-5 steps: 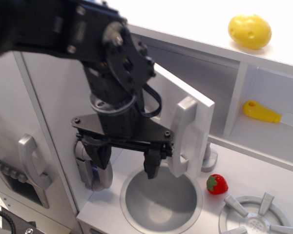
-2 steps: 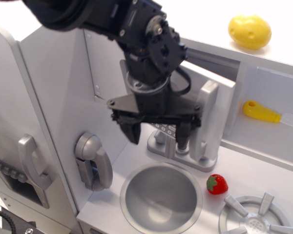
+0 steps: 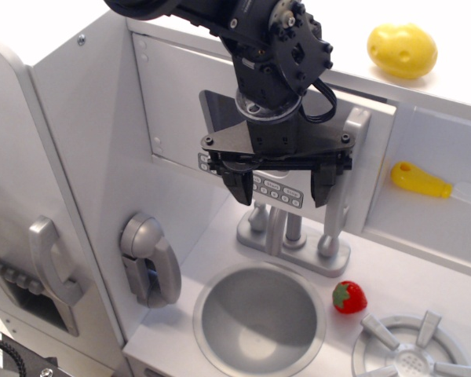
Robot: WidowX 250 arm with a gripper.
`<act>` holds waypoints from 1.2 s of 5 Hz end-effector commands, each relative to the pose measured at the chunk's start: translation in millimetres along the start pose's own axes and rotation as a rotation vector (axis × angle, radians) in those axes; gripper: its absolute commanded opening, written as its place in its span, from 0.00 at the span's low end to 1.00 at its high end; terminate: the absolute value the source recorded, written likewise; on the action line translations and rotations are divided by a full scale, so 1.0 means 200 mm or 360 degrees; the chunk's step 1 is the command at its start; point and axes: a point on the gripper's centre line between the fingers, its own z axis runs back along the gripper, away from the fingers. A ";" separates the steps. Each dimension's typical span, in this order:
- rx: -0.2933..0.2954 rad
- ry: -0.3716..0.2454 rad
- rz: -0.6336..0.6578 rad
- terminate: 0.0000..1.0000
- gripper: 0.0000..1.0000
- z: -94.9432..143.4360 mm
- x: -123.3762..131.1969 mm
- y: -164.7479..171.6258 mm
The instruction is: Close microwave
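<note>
Our claw hangs with its jaws apart, gripping nothing, just before the microwave along the counter's back edge. Its door looks nearly flush; we judge it light, stiff and hinged, best pushed near the handle.

White counter: sink bowl, faucet, strawberry, burner.

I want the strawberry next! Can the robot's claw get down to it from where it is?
Probably yes. The strawberry sits in the open on the counter, beside the sink, with nothing over it. The open gripper hangs above and left, by the microwave door.
</note>
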 end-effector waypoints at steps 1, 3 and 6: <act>-0.0074 -0.0182 0.0004 0.00 1.00 0.07 0.09 -0.04; -0.0057 -0.0190 -0.0001 0.00 1.00 0.05 0.08 -0.01; 0.0022 0.0113 -0.0170 1.00 1.00 0.14 -0.19 0.35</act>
